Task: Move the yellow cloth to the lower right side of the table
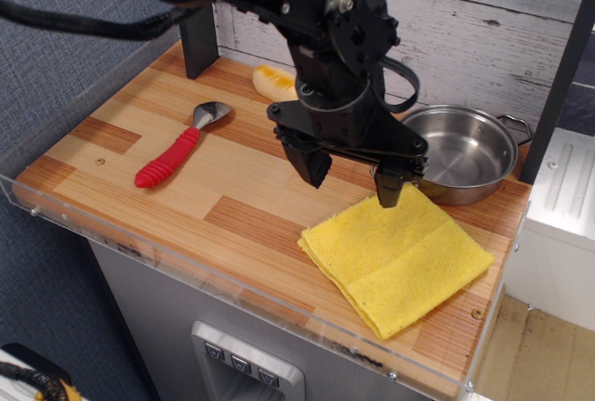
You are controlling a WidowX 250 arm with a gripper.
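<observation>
One yellow cloth (pixel 397 258) lies flat and folded on the table (pixel 139 173), at the near right corner, its near edge close to the clear rim; one gripper (pixel 350 178) hangs above the cloth's far left edge, fingers spread wide, holding nothing, clear of the fabric; steel pan (pixel 462 153) stands just beyond the cloth on the far right; red-handled spoon (pixel 178 148) lies on the left side, well apart; pale loaf (pixel 271 79) shows partly behind the arm at the far side.

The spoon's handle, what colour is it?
Red, with a ribbed grip; the spoon shows clearly in the observation.image view.
</observation>
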